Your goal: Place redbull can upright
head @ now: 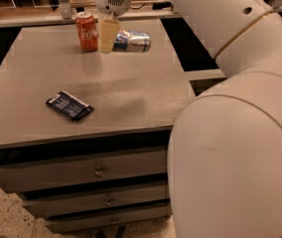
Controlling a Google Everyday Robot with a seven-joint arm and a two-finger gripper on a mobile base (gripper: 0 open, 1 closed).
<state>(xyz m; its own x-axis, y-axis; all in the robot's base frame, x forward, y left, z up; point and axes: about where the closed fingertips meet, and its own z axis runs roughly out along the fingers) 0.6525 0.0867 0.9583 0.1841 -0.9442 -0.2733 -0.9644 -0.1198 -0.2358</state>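
Grey matte cabinet top (131, 88), slightly worn-looking in the middle, stacked drawers (99, 171) below with small round knobs. Near the far edge: redbull can (135, 41), blue and silver, on its side, long axis running roughly left to right, held in the air above the surface, not upright. Just to its left: orange-red Coca-Cola can (86, 31), standing upright, close to the redbull can but apart from it. Pale cream gripper (107, 34) hanging down from a white wrist at the top of the view, sitting between the two cans, overlapping the left end of the redbull can, well above the surface. It is closed on the redbull can, gripping it. Flat dark blue packet (69, 105) toward the front left, lying flat, skewed to the table edge, well apart from both cans and from the gripper. Big white arm (240, 133) filling the right side, curving from lower right up across the top, hiding the cabinet's right front corner. Speckled floor (2, 207) at lower left.
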